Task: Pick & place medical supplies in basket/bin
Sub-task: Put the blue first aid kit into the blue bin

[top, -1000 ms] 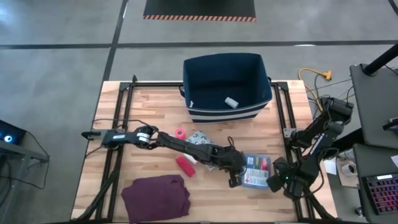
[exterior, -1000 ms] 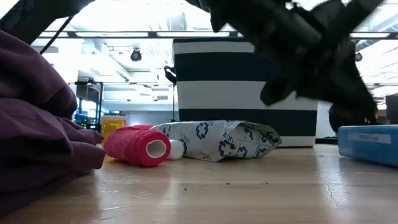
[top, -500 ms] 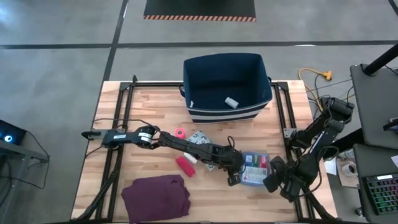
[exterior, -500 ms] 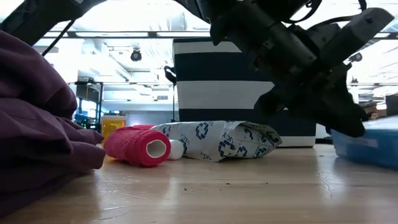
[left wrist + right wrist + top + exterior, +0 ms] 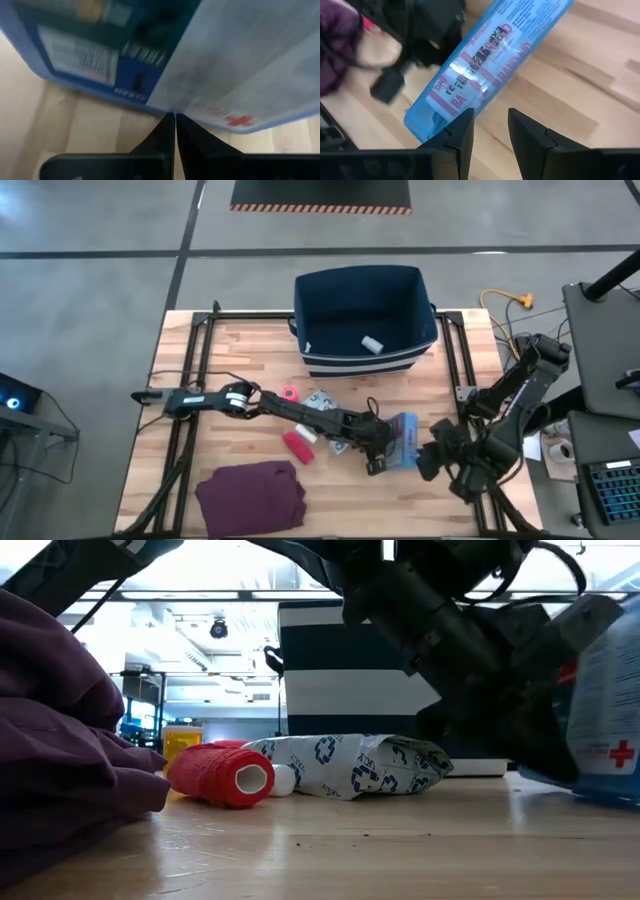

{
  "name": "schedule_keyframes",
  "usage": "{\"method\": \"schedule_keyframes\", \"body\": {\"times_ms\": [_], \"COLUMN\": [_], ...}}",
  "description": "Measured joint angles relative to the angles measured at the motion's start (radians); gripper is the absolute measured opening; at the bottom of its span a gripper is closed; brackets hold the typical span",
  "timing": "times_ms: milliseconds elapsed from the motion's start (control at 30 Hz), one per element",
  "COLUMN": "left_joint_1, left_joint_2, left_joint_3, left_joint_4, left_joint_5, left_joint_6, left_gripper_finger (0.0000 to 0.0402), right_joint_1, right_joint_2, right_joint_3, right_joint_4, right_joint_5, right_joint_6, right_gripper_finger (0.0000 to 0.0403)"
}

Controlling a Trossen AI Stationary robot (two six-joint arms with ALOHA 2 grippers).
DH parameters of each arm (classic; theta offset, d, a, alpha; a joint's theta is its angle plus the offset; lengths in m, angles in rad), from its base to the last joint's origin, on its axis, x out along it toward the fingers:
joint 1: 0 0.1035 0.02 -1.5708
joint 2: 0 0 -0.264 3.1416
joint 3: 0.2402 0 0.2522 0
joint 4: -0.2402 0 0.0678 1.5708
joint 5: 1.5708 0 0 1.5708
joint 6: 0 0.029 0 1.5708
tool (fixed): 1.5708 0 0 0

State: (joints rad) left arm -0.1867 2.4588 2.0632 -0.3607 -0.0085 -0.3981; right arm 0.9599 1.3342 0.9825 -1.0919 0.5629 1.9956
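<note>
The blue first-aid pouch (image 5: 405, 440) with its red cross (image 5: 622, 752) stands tipped up on edge near the table's right near side. My left gripper (image 5: 385, 452) has reached across the table and is shut at the pouch's left edge. My right gripper (image 5: 432, 460) is open just right of the pouch, fingers (image 5: 465, 125) pointing at it. The grey-white packet (image 5: 322, 404), pink roll (image 5: 289, 393), red roll (image 5: 297, 447) and a small white roll (image 5: 310, 435) lie mid-table. The navy striped bin (image 5: 360, 363) at the far edge holds one white roll (image 5: 372, 344). My left gripper (image 5: 175, 120) holds nothing, its shut fingertips at the edge of the pouch (image 5: 200, 107) beside the red cross. It comes at the pouch low, from the table's left. The pouch stands steeply tilted, its lower edge (image 5: 590, 792) at the table top.
A folded maroon cloth (image 5: 250, 495) lies at the near left edge and fills the left of the low view (image 5: 60, 740). The left arm (image 5: 290, 412) stretches over the packet and rolls. Bare wood lies between the pouch and the bin.
The pouch lay flat a second ago and has since been tipped up onto its edge, shifting slightly left. My left gripper stayed at its left edge and sank a little. My right gripper moved left, toward the pouch.
</note>
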Motion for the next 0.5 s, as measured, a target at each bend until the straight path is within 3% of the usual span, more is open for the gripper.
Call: {"method": "schedule_keyframes", "body": {"times_ms": [233,500], "left_joint_1": [-0.001,-0.005], "left_joint_2": [-0.002,-0.009], "left_joint_3": [0.013,0.013], "left_joint_4": [-0.002,-0.010], "left_joint_5": [0.003,0.007], "left_joint_6": [0.000,-0.003], "left_gripper_finger": [0.0000,0.0000], "right_joint_1": [-0.075,-0.076], "right_joint_2": [0.016,0.015], "right_joint_3": [-0.005,-0.014], "right_joint_4": [0.069,0.045], "right_joint_5": [-0.010,-0.042], "right_joint_6": [-0.133,-0.121], "right_gripper_finger": [0.0112,0.0112]}}
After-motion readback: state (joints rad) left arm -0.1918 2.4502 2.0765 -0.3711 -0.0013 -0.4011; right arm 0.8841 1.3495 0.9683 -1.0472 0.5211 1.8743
